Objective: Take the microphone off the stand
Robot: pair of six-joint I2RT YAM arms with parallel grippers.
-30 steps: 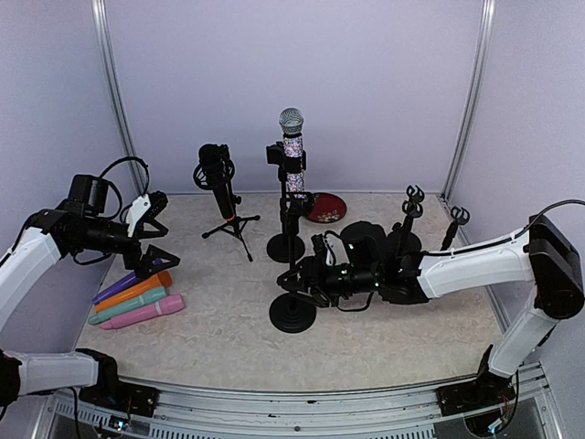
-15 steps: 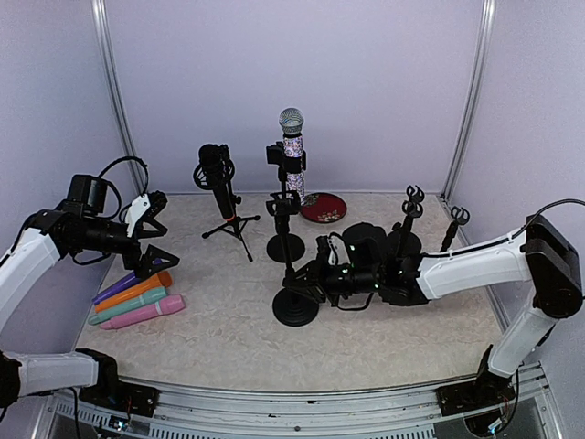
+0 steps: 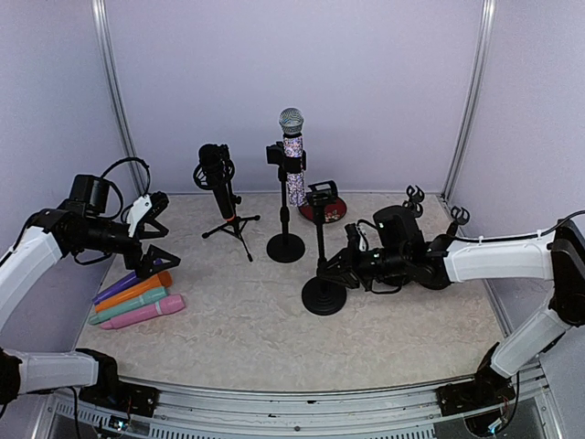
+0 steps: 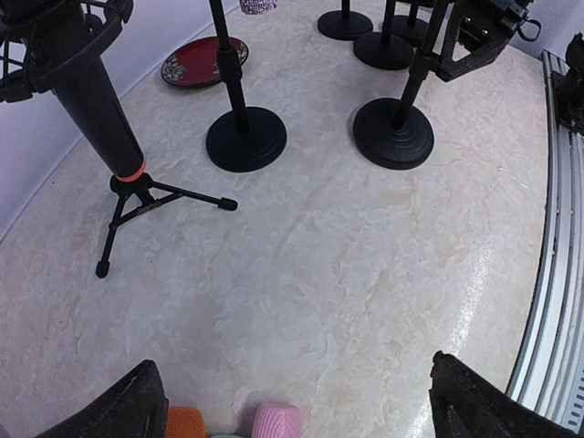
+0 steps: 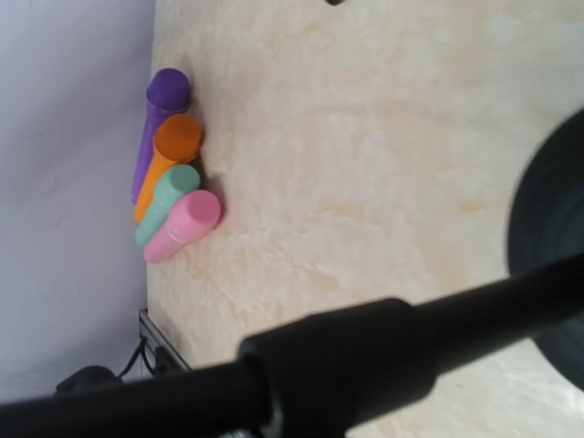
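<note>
- My right claw (image 3: 331, 267) is drawn in narrow on the pole of the empty stand (image 3: 324, 294), low down near its base. The wrist view shows that pole lying right across the claw.
- My left claw (image 3: 164, 233) is spread wide and holds nothing. It hovers over the coloured cylinders (image 3: 137, 297) at the left of the table (image 3: 238, 347).
- The microphone (image 3: 292, 137) stands upright in the clip of the microphone stand (image 3: 285, 247), towards the back, behind and left of the stand I hold. Neither claw is near it.
- Step in hand, in my judgement: handling the empty stand, likely clearing room. Removal proper is not yet begun.
- The next move calls for setting this stand down upright and letting go. I would then grip the microphone's body above the clip and lift straight up without tipping its stand.
</note>
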